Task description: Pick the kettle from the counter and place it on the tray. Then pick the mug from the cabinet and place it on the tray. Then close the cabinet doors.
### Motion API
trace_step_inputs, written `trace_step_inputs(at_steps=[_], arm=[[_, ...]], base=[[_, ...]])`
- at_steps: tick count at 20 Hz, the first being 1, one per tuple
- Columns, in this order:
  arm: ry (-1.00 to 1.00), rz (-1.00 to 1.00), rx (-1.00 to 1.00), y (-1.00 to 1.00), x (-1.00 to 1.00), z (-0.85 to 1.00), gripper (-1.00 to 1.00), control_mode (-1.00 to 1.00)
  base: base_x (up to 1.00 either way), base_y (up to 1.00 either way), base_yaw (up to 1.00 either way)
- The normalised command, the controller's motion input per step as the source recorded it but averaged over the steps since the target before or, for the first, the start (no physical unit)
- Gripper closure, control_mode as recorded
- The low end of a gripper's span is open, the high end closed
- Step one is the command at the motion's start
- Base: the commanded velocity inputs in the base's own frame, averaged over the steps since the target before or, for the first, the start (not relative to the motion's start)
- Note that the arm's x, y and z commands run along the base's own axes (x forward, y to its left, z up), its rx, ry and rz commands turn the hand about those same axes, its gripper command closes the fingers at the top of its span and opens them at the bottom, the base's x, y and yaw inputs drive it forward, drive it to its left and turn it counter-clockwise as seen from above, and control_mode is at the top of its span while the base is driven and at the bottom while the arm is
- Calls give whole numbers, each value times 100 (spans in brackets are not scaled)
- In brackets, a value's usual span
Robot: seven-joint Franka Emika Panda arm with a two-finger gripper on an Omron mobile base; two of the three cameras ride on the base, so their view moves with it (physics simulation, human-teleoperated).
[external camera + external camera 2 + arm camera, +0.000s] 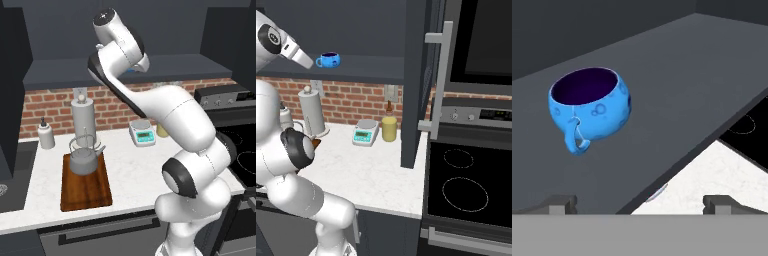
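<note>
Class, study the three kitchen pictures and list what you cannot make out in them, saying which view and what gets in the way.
- Mug: in the left base view the arm covers nearly all of it.
- Tray: in the right base view the arm hides it.
- Kettle: the arm hides it in the right base view.
- Claw: in the hand view the bottom edge cuts it off, leaving two fingertips spread wide.

At the left view's lower left, the white counter point(135, 170) carries the tray point(87, 192); upper left in the right view, the cabinet shelf point(371, 67) bears the mug point(329, 60).
</note>
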Motion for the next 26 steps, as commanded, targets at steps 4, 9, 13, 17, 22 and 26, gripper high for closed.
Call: trace_step_inputs(at_steps=[4, 9, 13, 17, 22, 26], arm=[[0, 0, 0, 0, 28, -2, -100, -100], [0, 0, -1, 0, 29, -5, -100, -100], [0, 0, -1, 0, 23, -7, -100, -100], [0, 0, 0, 5, 20, -6, -100, -100], [0, 0, -1, 5, 21, -1, -100, -100], [0, -3, -10, 8, 20, 0, -100, -100]], base=[[0, 0, 0], [0, 0, 0], [0, 0, 0], [0, 0, 0], [0, 0, 0], [0, 0, 0]])
